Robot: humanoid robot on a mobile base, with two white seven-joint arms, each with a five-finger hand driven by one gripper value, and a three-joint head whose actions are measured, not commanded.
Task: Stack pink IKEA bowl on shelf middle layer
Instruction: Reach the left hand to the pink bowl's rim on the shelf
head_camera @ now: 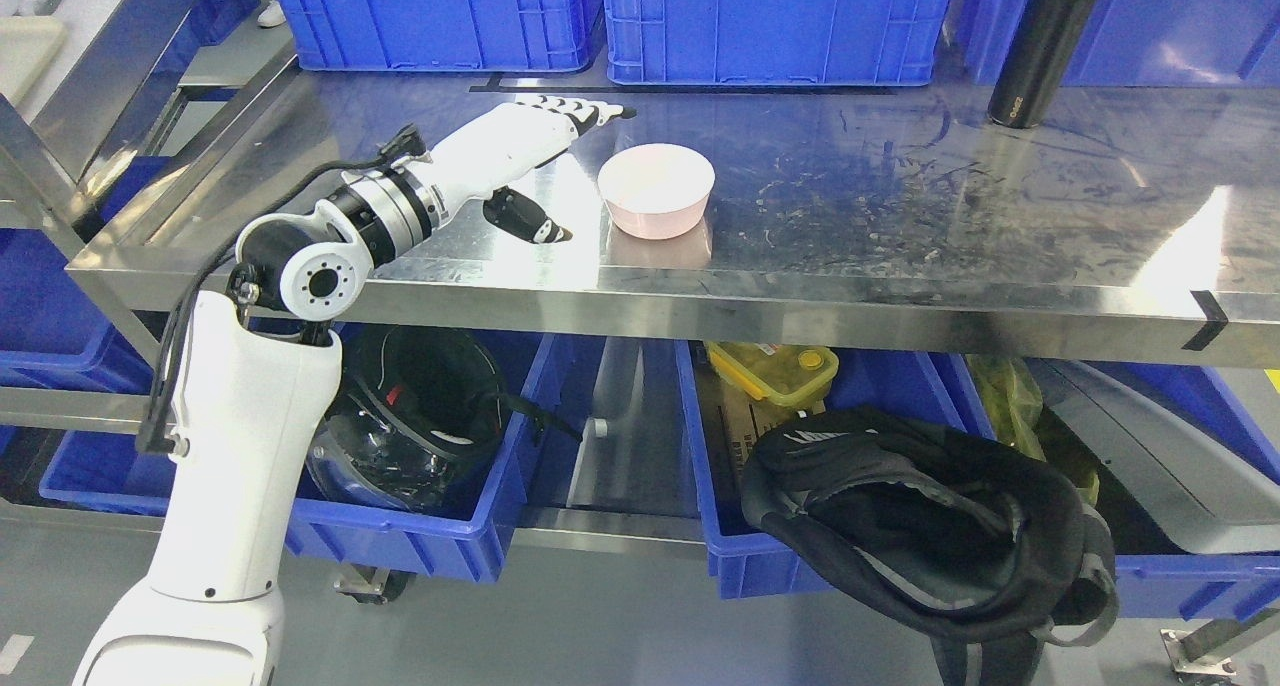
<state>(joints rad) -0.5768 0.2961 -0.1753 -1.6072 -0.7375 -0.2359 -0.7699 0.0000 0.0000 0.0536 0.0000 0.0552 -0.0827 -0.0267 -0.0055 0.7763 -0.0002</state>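
A pink bowl (656, 190) stands upright on the steel middle shelf (900, 206), near its front edge. My left hand (570, 166) is over the shelf just left of the bowl, open, with fingers (590, 112) stretched toward the right and the thumb (525, 216) pointing at the bowl's near side. The hand does not touch the bowl and holds nothing. The right arm is out of view.
Blue crates (770, 26) line the back of the shelf. A black bottle (1040, 46) stands at the back right. Below the shelf are blue bins (440, 536) with a helmet (420, 416), a yellow lidded box (775, 371) and a black bag (920, 526).
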